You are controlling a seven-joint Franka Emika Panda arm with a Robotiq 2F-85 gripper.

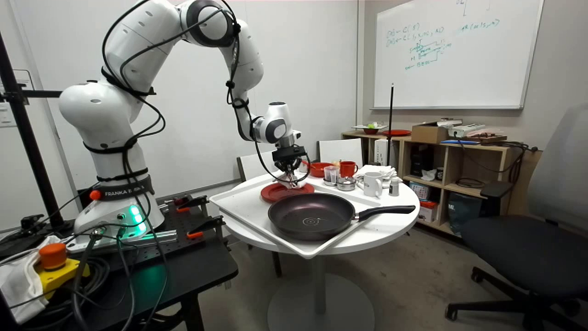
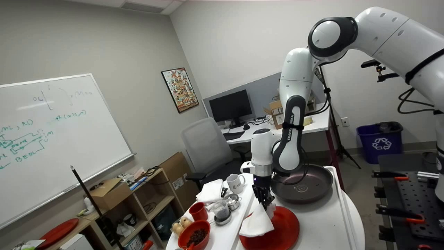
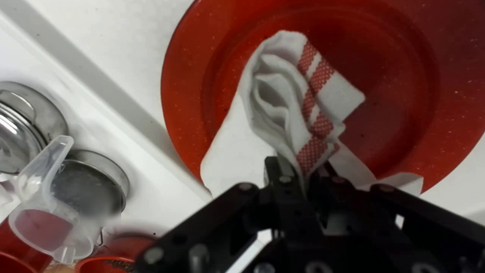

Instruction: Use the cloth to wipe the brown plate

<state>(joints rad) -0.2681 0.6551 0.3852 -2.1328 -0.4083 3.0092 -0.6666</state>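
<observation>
The round red plate (image 1: 274, 193) lies on a white tray (image 1: 241, 202) on the round table. It also shows in an exterior view (image 2: 286, 227) and in the wrist view (image 3: 390, 98). My gripper (image 3: 299, 170) is shut on a white cloth (image 3: 280, 110) with red stripes, pinched in a bunch between the fingertips. The cloth drapes over one side of the plate and past its rim, hiding that part. In both exterior views the gripper (image 1: 288, 170) (image 2: 266, 205) points down above the plate, with the cloth (image 2: 257, 222) spread below it.
A black long-handled frying pan (image 1: 312, 218) stands on the tray beside the plate. Beyond the tray edge stand a red mug (image 2: 198, 211), a red bowl (image 2: 196, 234), a clear cup (image 3: 49, 227), metal containers (image 1: 346, 184), a white mug (image 1: 372, 184) and folded white cloths (image 2: 210, 191).
</observation>
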